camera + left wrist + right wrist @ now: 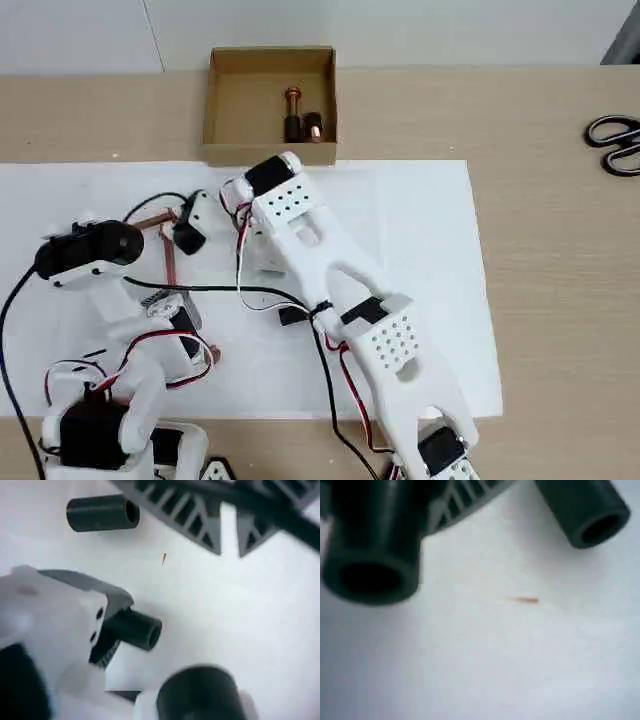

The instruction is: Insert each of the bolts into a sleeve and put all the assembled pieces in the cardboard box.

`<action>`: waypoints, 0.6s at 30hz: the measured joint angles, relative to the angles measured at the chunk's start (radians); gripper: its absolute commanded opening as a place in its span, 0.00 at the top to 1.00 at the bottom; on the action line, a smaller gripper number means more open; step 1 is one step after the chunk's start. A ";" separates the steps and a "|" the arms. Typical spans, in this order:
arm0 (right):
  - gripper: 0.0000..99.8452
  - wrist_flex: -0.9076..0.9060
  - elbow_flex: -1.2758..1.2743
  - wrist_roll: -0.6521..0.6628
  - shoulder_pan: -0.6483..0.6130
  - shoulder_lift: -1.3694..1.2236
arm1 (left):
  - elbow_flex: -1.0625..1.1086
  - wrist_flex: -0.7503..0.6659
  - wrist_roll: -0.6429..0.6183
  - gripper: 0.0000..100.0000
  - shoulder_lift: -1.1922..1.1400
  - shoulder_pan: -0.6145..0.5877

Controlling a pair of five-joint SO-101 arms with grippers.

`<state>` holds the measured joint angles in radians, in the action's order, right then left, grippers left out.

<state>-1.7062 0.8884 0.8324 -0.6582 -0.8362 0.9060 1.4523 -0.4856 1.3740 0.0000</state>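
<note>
The left gripper point(186, 226) sat beside copper bolts point(150, 218), and whether it held anything could not be told. The right gripper point(112, 628), hidden under its arm from above, was clamped on a sleeve point(137, 629), with a loose sleeve point(102, 512) nearby. The cardboard box point(225, 100) held assembled pieces point(300, 120).

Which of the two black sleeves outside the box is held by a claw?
The gripped sleeve juts from the right claw, open end outward. The other sleeve lies free on the white paper, nothing touching it.
</note>
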 measured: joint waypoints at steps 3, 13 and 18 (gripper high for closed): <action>0.99 -0.008 0.052 -0.034 0.021 0.000 | 0.000 0.000 0.000 0.99 0.000 0.000; 0.99 -0.011 0.057 -0.207 0.118 0.075 | 0.000 0.000 0.000 0.99 0.000 0.000; 0.99 -0.017 0.057 -0.328 0.215 0.144 | 0.000 0.000 0.000 0.99 0.000 0.000</action>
<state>-1.7231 0.9452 0.5040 -0.4434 -0.6920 0.9060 1.4523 -0.4856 1.3740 0.0000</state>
